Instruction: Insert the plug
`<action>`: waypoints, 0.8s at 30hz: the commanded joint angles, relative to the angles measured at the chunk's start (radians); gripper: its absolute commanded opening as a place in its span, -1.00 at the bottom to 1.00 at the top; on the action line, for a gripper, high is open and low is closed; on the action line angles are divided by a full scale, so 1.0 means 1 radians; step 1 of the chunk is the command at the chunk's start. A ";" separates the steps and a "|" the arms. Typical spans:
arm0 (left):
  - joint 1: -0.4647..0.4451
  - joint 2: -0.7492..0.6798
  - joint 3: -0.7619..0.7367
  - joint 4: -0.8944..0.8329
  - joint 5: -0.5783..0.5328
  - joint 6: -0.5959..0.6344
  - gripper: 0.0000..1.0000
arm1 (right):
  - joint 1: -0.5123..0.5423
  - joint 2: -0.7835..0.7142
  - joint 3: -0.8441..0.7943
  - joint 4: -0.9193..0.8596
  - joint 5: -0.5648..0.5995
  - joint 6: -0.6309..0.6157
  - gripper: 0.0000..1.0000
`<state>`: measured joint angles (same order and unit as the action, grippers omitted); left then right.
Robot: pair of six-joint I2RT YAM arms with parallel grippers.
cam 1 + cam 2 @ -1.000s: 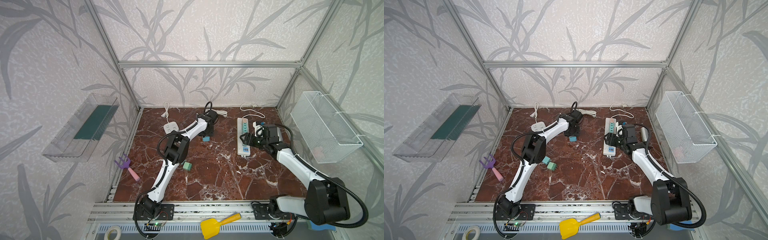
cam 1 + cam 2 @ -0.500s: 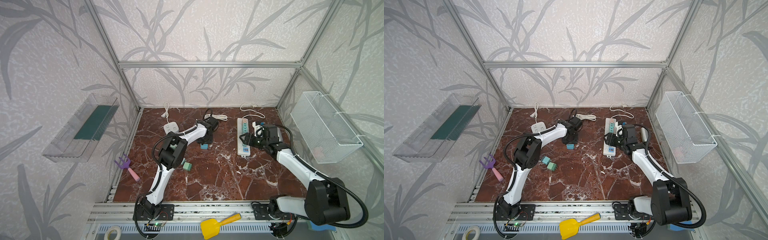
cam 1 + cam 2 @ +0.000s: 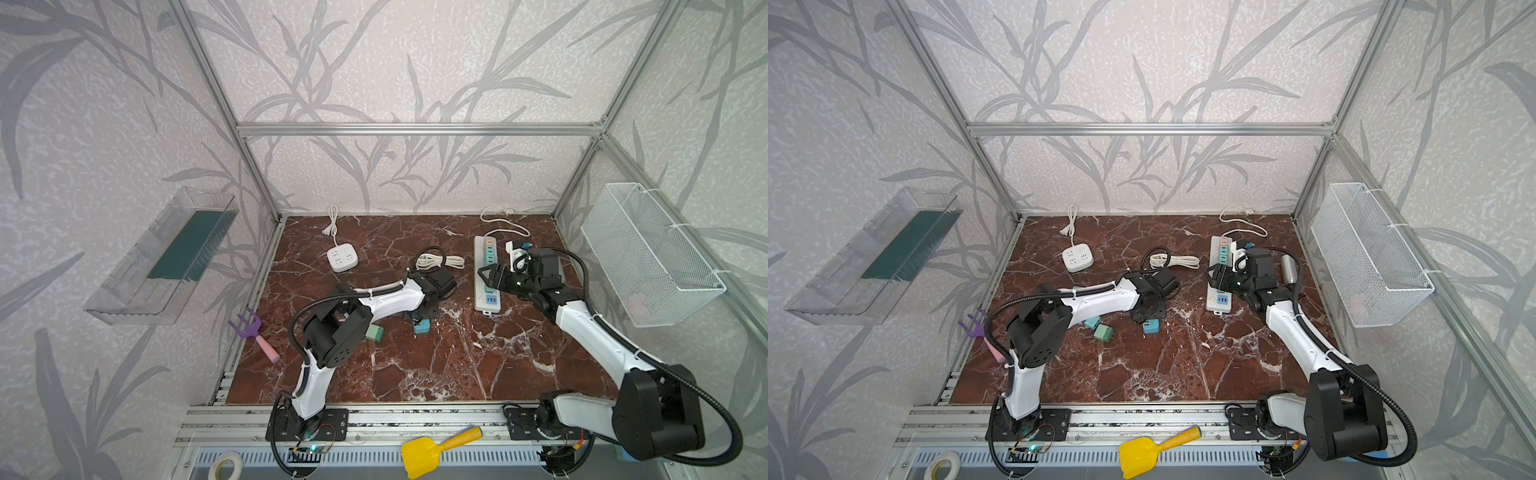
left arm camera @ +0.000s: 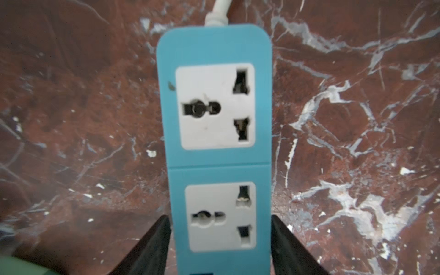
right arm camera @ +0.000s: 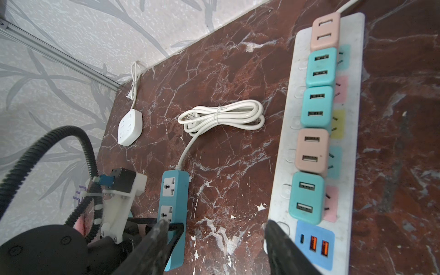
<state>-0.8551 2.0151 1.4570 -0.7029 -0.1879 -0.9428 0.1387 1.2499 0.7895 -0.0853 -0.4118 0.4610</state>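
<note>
Both arms stretch over my red-brown marble desk (image 3: 415, 374). My right arm (image 3: 582, 324) runs from the lower right of both top views in one long diagonal up to right of centre, with the wrist bent so its tool points left. My left arm (image 3: 386, 299) rises from the near rail and folds sharply at the elbow left of centre. Its white forearm lies rightward to mid-frame, wrist tipped down.

The long white power strip (image 5: 352, 123) carries five pink and teal charger cubes (image 5: 315, 110) and lies under the right wrist. The short blue two-socket strip (image 4: 214, 166) lies flat at centre beneath the left wrist.

The right tool (image 5: 215, 222) gapes wide and empty, one finger above the white strip's end. The left tool (image 4: 219, 217) straddles the blue strip, fingers hard beside its edges; I cannot tell whether they pinch it.

The green cube plug (image 3: 1102, 332) lies loose on the desk left of centre, prongs showing. It sits just beside a teal plug (image 3: 1091, 322), clear of both tools.
</note>
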 commanded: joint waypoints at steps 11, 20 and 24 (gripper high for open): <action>-0.024 -0.322 0.049 -0.307 -0.346 -0.072 0.59 | 0.021 -0.066 -0.021 -0.009 -0.020 -0.026 0.30; 0.071 -0.609 -0.326 -0.171 -0.484 0.010 0.51 | 0.065 -0.054 -0.001 -0.027 -0.016 -0.059 0.31; 0.179 -0.690 -0.457 -0.018 -0.425 0.220 0.49 | 0.065 -0.052 -0.003 -0.025 0.000 -0.055 0.32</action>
<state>-0.7303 1.3811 1.0523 -0.8295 -0.5858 -0.8795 0.2016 1.1969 0.7879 -0.1028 -0.4191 0.4175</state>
